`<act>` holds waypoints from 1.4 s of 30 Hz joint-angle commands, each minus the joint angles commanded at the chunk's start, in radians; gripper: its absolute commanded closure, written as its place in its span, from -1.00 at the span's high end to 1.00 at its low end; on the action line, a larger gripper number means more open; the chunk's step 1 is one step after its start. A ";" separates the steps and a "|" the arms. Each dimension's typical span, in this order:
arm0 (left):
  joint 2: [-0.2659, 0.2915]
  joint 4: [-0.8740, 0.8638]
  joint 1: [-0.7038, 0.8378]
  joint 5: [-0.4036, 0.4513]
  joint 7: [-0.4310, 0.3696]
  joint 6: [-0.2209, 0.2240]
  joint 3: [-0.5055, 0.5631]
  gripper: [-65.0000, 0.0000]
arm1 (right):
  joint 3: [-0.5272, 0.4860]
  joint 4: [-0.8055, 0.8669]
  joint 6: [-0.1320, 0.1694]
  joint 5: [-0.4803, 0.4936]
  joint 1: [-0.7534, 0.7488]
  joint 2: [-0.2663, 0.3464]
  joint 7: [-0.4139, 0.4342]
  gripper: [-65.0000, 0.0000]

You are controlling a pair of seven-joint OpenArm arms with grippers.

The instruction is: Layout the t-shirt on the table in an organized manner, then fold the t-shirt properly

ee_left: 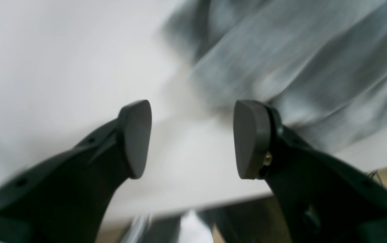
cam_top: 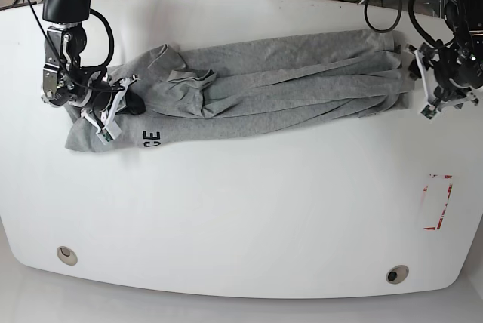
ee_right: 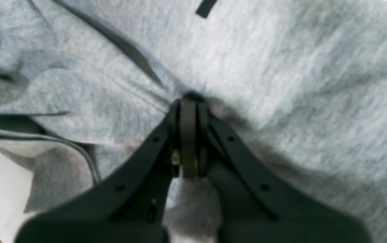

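A glossy white table (cam_top: 241, 210) fills the base view, with cables on the floor along the top edge. Two round holes (cam_top: 66, 254) sit near the table's lower edge, and a red tape rectangle (cam_top: 438, 202) marks its right side.

At the left of the frame, the right gripper (cam_top: 124, 100) is pinched tight on a bunch of grey cloth; the right wrist view shows its jaws pressed together on a gathered fold. From there the t-shirt (cam_top: 264, 93) stretches across the upper half of the table as a long, rumpled band, with deep lengthwise creases and dark letters showing near its lower left. It lies bunched and narrow, not spread flat.

At the right of the frame, the left gripper (cam_top: 432, 85) hangs just beside the shirt's far end. Its wrist view shows the jaws spread wide with nothing between them, blurred grey cloth in the upper right, bare white table below.

The layout looks only begun: the shirt is pulled lengthwise but needs opening out and smoothing. No fold has been made.
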 joint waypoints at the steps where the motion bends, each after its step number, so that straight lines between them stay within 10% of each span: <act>1: 0.000 0.002 -0.002 -0.011 0.015 0.000 -0.023 0.11 | 0.000 0.000 0.000 0.000 0.000 0.000 0.000 -0.98; 16: 0.009 -0.012 0.006 -0.442 0.069 0.000 -0.166 0.25 | -0.002 0.000 0.000 0.002 0.000 -0.002 0.000 -0.98; 42: 0.072 -0.328 0.002 -0.446 -0.034 0.000 -0.074 0.37 | 0.003 0.000 0.000 0.002 -0.005 -0.002 0.000 -0.98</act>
